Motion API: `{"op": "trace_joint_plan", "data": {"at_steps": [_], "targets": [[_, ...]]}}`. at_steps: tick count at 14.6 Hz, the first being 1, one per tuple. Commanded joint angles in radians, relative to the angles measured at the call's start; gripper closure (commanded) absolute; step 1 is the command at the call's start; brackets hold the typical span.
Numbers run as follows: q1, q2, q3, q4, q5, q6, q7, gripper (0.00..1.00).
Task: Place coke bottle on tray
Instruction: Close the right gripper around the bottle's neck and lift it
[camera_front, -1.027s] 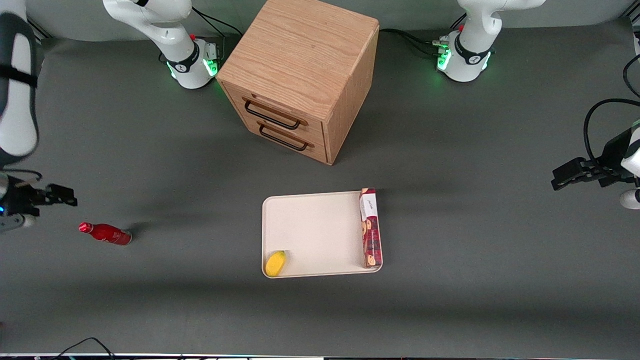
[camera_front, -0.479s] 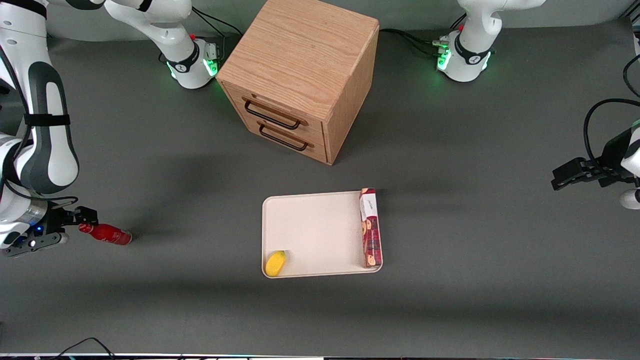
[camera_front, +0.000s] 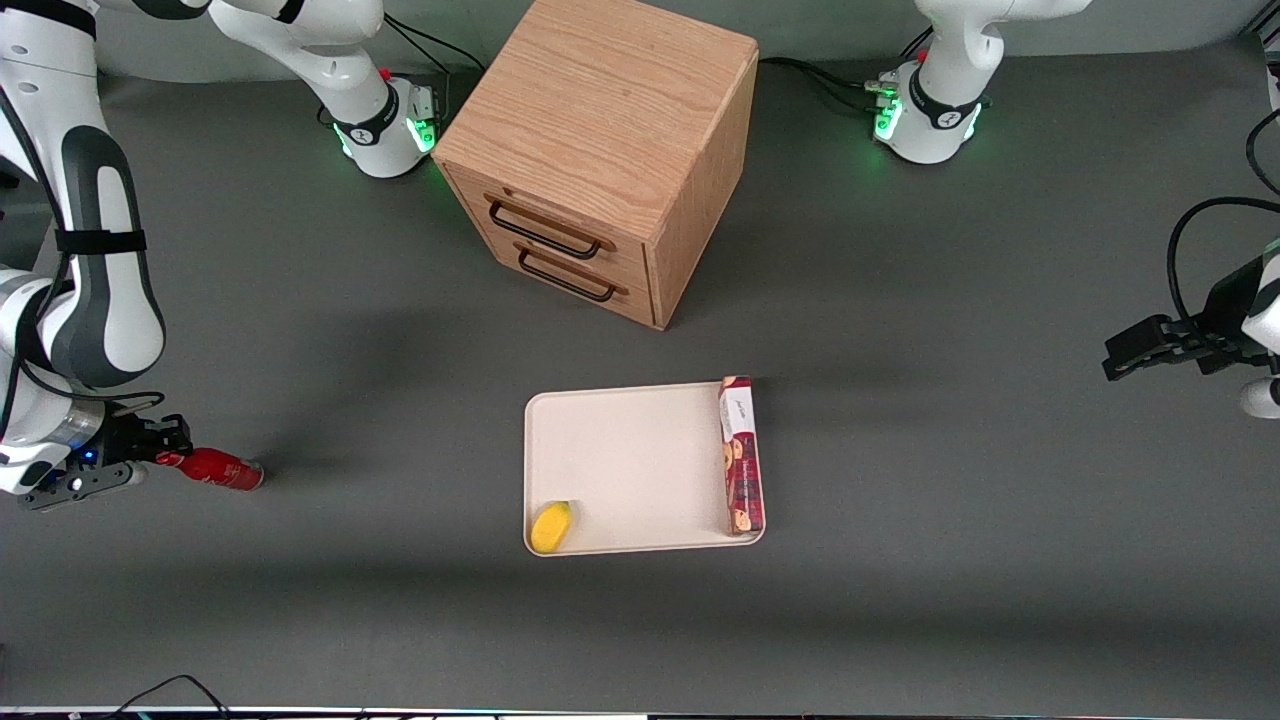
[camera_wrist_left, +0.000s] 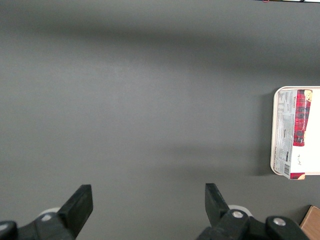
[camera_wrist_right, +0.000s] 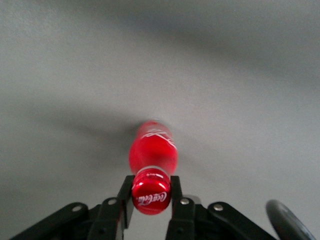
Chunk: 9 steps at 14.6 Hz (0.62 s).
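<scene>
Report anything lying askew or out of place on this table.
The coke bottle lies on its side on the table, toward the working arm's end, not upright. The tool is shut on its cap end. On the tray, nothing looks odd.

Left wrist view: the dark grey bench (camera_wrist_left: 140, 110) fills most of the frame. At one edge, a partial cream-white tray (camera_wrist_left: 274, 131) with rounded corners and a low rim is visible. A long red biscuit box (camera_wrist_left: 295, 134) lies flat in it, along the rim. Two black finger tips (camera_wrist_left: 80, 205) of the parked arm stand apart.
</scene>
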Motion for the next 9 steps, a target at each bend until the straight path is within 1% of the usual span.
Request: {"op": "trace_joint_plan", "data": {"at_steps": [1, 3, 4, 7, 9], "targets": [[0.014, -0.039, -0.007, -0.020, 0.027, 0.001, -0.033, 1.00], [0.019, -0.078, -0.001, 0.000, 0.027, -0.054, -0.016, 1.00], [0.022, -0.109, 0.001, 0.023, 0.026, -0.120, -0.016, 1.00], [0.037, -0.172, 0.007, 0.184, 0.021, -0.405, -0.002, 1.00], [0.038, -0.182, 0.053, 0.335, -0.002, -0.598, 0.053, 1.00]]}}
